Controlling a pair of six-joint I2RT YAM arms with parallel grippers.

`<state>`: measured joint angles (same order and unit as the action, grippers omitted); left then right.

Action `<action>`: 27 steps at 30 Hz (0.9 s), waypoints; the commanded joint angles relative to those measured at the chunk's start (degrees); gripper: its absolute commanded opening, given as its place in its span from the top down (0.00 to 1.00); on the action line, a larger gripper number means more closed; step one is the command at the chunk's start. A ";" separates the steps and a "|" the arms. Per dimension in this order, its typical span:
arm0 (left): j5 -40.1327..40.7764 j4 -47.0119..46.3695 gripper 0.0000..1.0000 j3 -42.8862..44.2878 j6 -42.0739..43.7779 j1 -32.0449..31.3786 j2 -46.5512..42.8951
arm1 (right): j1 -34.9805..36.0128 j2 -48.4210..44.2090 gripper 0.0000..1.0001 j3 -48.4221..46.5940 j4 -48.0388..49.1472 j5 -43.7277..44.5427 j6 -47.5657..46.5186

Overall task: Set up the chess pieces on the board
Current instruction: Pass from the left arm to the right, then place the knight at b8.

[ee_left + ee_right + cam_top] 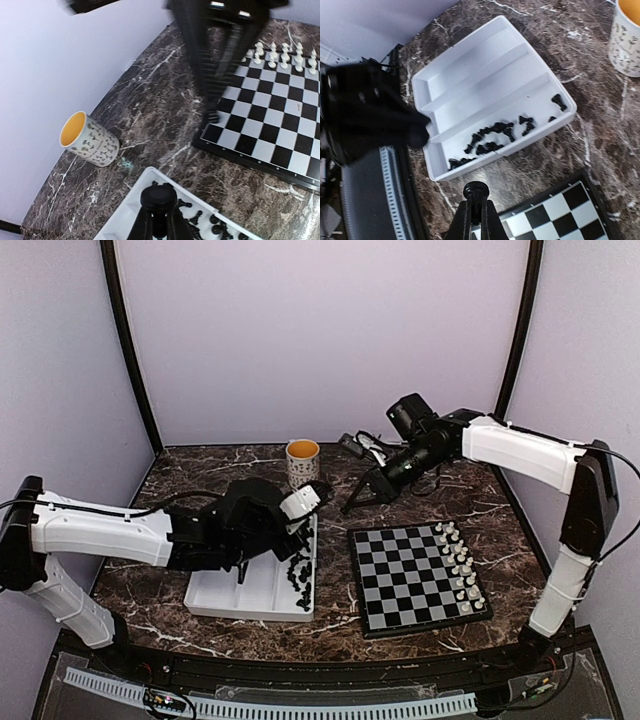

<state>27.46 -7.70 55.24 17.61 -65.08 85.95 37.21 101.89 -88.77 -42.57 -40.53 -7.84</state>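
Observation:
The board (pixel 400 580) lies right of centre, with white chess pieces (pixel 460 565) lined along its right side. Loose black chess pieces (pixel 300 570) lie in the right compartment of a white tray (pixel 250 595). My left gripper (pixel 159 209) hangs over the tray's far right corner, shut on a black chess piece (pixel 159 196). My right gripper (pixel 478 201) is shut on another black chess piece (pixel 476 191). In the top view the right gripper (pixel 352 506) hovers above the table, off the board's far left corner.
A patterned mug (pixel 302 462) with a yellow inside stands at the back, behind the tray. The tray's left compartments (pixel 470 70) hold nothing. Cables and a small dark object lie at the back near the right arm. Lilac walls close in three sides.

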 commanded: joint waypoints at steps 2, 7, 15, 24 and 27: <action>-13.00 3.23 1.00 1.02 -10.01 11.51 -8.19 | 1.58 -8.54 1.00 7.29 -2.77 15.26 -12.74; -19.99 5.24 1.00 7.47 -12.81 18.57 -5.52 | 8.74 -12.91 1.00 15.31 -4.99 23.36 -19.05; -30.70 1.73 1.00 7.07 -19.02 27.73 -3.86 | 26.19 -16.19 1.00 25.02 -3.01 40.08 -25.00; -32.13 1.29 1.00 5.59 -19.56 30.01 -7.27 | 29.41 -13.00 1.00 28.30 2.66 46.78 -24.97; -32.09 1.33 1.00 4.86 -19.47 30.02 -7.82 | 29.41 -11.73 1.00 28.58 3.85 47.09 -24.95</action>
<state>-3.22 -4.67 61.25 -1.32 -35.14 81.41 66.35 88.53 -60.12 -42.59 3.92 -32.53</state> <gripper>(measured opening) 0.074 0.057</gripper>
